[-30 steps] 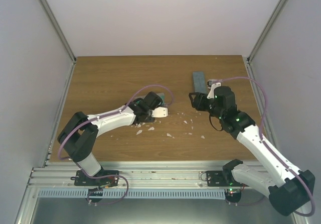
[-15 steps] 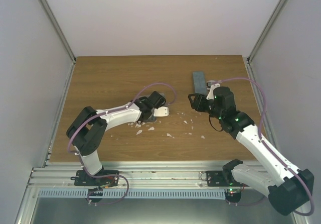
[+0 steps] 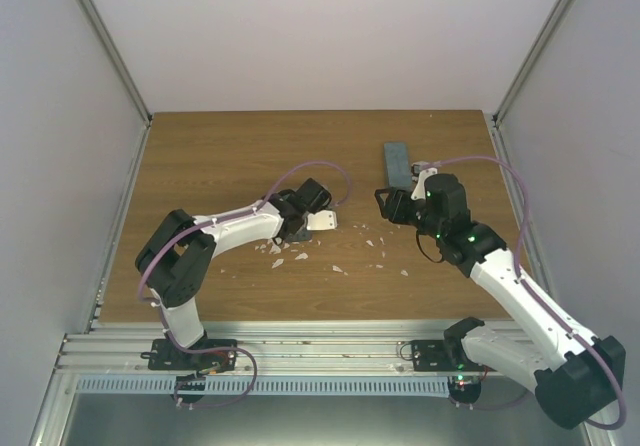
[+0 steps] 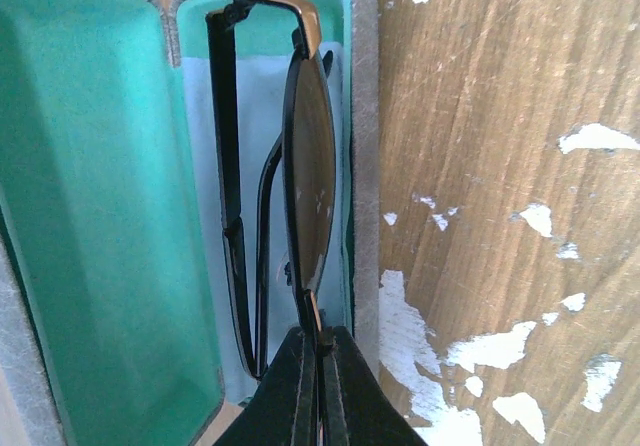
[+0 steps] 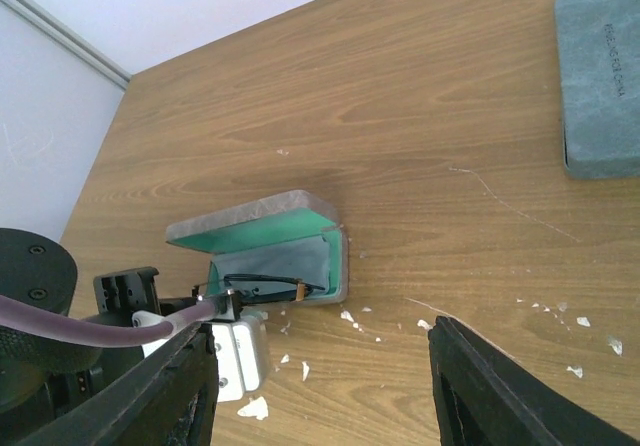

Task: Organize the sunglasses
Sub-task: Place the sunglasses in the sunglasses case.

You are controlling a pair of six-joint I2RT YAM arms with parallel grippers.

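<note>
- Right at the left gripper (image 4: 318, 371): pinched tight on the dark-lens sunglasses (image 4: 305, 166), held on edge.
- They're down in the open green-lined case (image 4: 100, 216), over its light-blue cloth (image 4: 255, 96).
- Nearby, right gripper (image 5: 320, 366) hangs with jaws apart, gripping nothing; closed grey case (image 5: 600, 76) sits beyond it.

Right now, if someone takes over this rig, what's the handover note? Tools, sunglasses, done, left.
Left tool: shut on the dark-lens sunglasses, folded, on edge inside the open case over the blue cloth.
Right tool: open, empty, off to the side.
Closed case: far right, contents hidden.
Done: pair is in the case.
Left: release, lay it flat, shut the lid. No second pair in view.
</note>
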